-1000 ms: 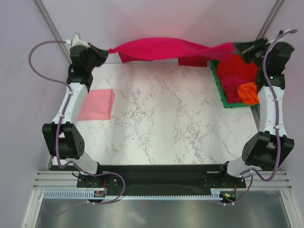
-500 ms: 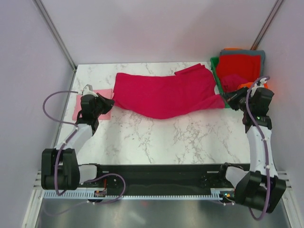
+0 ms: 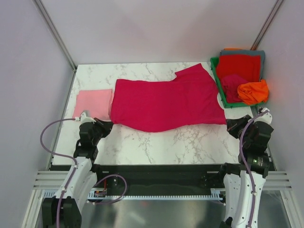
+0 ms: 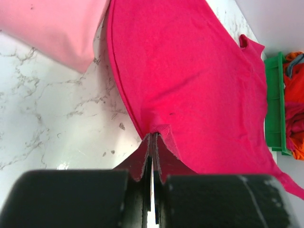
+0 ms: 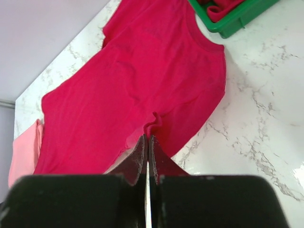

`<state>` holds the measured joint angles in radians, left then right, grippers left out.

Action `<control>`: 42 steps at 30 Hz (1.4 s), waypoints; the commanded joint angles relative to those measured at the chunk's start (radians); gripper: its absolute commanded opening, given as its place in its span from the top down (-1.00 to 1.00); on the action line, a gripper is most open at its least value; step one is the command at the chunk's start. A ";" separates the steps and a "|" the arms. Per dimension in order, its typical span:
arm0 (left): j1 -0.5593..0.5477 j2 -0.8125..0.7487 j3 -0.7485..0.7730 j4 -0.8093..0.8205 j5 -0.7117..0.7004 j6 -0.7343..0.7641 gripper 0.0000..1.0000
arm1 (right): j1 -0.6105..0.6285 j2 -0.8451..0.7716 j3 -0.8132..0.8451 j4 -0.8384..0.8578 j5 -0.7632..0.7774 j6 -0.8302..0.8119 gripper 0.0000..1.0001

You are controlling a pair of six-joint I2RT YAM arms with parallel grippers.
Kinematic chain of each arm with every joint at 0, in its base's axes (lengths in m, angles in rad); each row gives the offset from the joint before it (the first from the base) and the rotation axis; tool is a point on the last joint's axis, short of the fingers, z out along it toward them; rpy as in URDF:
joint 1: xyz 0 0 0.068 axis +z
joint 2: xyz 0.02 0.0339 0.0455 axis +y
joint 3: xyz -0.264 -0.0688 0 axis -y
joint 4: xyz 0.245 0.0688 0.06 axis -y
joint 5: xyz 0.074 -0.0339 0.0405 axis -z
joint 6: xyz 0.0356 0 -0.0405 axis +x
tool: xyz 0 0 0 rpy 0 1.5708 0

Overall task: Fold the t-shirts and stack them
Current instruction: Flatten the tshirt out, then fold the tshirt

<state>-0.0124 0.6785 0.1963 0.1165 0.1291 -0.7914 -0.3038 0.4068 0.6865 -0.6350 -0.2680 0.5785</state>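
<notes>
A deep crimson t-shirt (image 3: 166,102) lies partly on the marble table, its near edge held up by both grippers and one sleeve toward the far right. My left gripper (image 3: 109,124) is shut on its near left edge, where a pinch of cloth (image 4: 164,130) rises between the fingertips of the left gripper (image 4: 153,137). My right gripper (image 3: 230,124) is shut on the near right corner, and a small curl of the crimson t-shirt (image 5: 142,80) shows at the tips of the right gripper (image 5: 148,137). A light pink folded t-shirt (image 3: 93,103) lies just left of it, touching its edge.
A green bin (image 3: 216,71) at the far right holds a red shirt (image 3: 237,66), a magenta one (image 3: 232,85) and an orange one (image 3: 252,91), with grey cloth (image 3: 260,54) behind. Walls close in the table at the back and sides.
Both arms drew back from the far edge toward the near edge and came down. The crimson t-shirt went from hanging stretched between them to lying with its far part on the table, its near edge still held up.
</notes>
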 commanded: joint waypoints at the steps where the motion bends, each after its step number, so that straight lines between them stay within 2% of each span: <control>1: 0.000 0.015 0.026 -0.015 -0.040 -0.045 0.95 | 0.003 0.024 0.005 -0.023 0.073 -0.026 1.00; 10: 0.002 0.237 0.199 -0.018 -0.022 -0.022 0.95 | 0.003 0.253 0.106 0.110 0.131 -0.023 1.00; 15: 0.000 0.302 0.284 -0.031 -0.062 -0.009 0.96 | 0.003 0.412 0.204 0.179 0.136 -0.012 1.00; 19: 0.002 0.413 0.377 -0.037 -0.086 0.009 0.95 | 0.009 0.565 0.269 0.230 0.121 -0.002 1.00; 30: 0.002 0.660 0.520 -0.017 -0.089 0.011 0.95 | 0.132 0.875 0.485 0.276 0.228 -0.003 1.00; 35: 0.002 0.699 0.552 -0.012 -0.111 0.006 0.95 | 0.166 0.980 0.553 0.279 0.239 -0.012 1.00; 42: 0.002 0.662 0.503 0.003 -0.181 -0.026 0.95 | 0.195 1.058 0.607 0.288 0.262 -0.012 1.00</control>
<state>-0.0124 1.3743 0.7074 0.0711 0.0223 -0.8021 -0.1131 1.4517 1.2358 -0.3882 -0.0383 0.5774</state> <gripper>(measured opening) 0.026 0.010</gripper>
